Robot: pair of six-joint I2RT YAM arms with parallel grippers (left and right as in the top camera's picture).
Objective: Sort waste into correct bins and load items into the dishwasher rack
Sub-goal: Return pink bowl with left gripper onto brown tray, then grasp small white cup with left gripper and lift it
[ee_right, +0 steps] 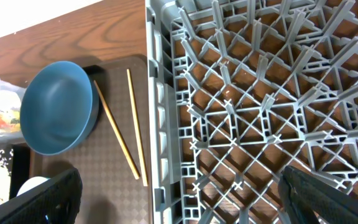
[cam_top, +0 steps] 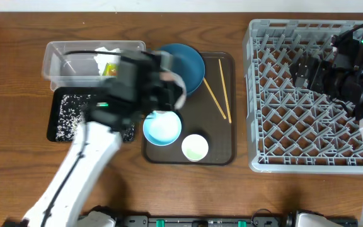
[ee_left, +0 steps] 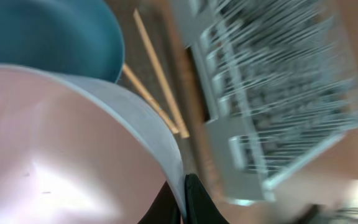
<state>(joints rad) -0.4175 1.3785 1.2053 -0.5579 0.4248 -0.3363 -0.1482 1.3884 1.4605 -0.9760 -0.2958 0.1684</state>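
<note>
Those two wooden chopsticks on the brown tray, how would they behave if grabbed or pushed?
The chopsticks look thin and straight, so probably stiff and light. Lying flat on the brown tray, they likely roll or skid when nudged. Being slim, they may slip from a pinch.

From overhead my left arm [cam_top: 87, 157] covered a corner of the clear tub [cam_top: 50, 63], part of the black tray [cam_top: 51, 120] and the left side of the dark blue plate [cam_top: 191, 66]. The cream bowl [cam_top: 172, 85] was only a smear there. My left wrist view was blurred throughout. The bowl ran off its left and bottom edges, the rack [ee_left: 272, 93] was streaks, and just a dark sliver of my left gripper [ee_left: 182, 202] showed at the rim. The fingers [ee_right: 42, 199] of my right gripper [ee_right: 182, 205] were cropped by the bottom edge.
</note>
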